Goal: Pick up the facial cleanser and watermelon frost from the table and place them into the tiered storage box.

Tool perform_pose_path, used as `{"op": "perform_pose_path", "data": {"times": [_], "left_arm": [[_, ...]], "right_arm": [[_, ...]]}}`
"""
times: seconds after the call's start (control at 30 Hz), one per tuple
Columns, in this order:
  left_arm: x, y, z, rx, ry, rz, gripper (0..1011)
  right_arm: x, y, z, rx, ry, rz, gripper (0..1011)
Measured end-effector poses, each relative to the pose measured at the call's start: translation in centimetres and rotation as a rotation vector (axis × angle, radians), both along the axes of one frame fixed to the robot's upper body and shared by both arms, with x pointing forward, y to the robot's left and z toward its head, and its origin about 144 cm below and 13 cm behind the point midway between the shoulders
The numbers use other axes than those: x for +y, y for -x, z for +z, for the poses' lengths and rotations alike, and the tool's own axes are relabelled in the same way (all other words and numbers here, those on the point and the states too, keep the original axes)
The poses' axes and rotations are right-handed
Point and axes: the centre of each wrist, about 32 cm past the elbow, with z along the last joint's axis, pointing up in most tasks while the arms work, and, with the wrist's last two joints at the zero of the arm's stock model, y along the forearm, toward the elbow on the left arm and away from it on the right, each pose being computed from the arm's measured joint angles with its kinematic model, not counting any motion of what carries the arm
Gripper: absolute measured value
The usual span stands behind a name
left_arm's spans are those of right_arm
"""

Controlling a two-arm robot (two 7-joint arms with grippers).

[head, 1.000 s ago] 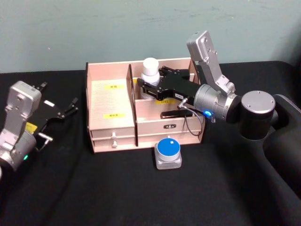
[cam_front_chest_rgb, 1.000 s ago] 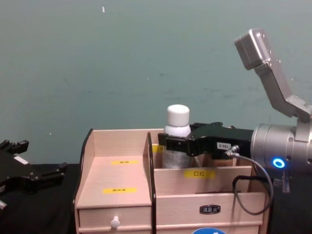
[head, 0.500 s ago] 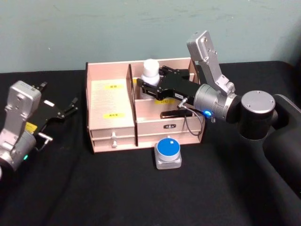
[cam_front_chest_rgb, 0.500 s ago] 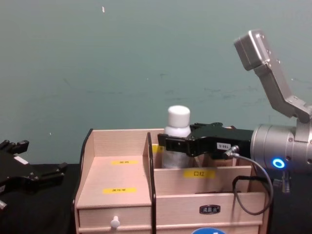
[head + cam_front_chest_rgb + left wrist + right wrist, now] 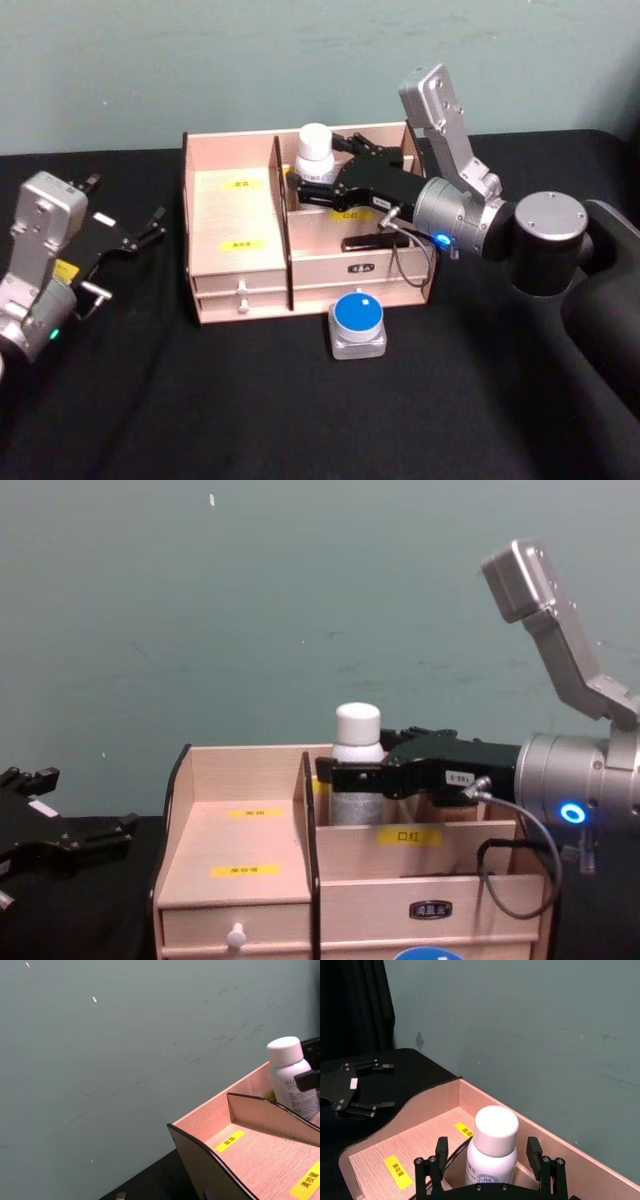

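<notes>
Gaps flank white bottle [image 5: 491, 1135] inside right gripper [image 5: 487, 1144], clearest from wrist view.

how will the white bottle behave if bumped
Likely stiff: the white bottle looks like hard plastic. Tall and narrow, it may tip, though the tiered storage box walls and the open right pincer around it should catch it.

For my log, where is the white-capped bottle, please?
Head view: the white-capped bottle stands in the tiered storage box's rear compartment, between the right gripper's open fingers.

White bottle [image 5: 314, 152] upright in tiered storage box [image 5: 215, 215] rear compartment; blue-lidded container [image 5: 358, 322] before box.
</notes>
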Motion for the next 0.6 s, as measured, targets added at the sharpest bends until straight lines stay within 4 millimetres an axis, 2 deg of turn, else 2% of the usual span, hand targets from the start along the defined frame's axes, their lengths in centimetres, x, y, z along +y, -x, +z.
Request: {"op": "perform_pose_path", "data": {"times": [0.3, 0.6], "left_arm": [[0.0, 0.0, 0.0, 0.000, 0.000, 0.000, 1010], [0.0, 0.0, 0.0, 0.000, 0.000, 0.000, 1010]], "right_arm": [[-0.6, 1.5, 2.4, -0.016, 0.006, 0.004, 1000], [-1.3, 5.7, 4.7, 0.013, 0.008, 0.020, 1000]]}}
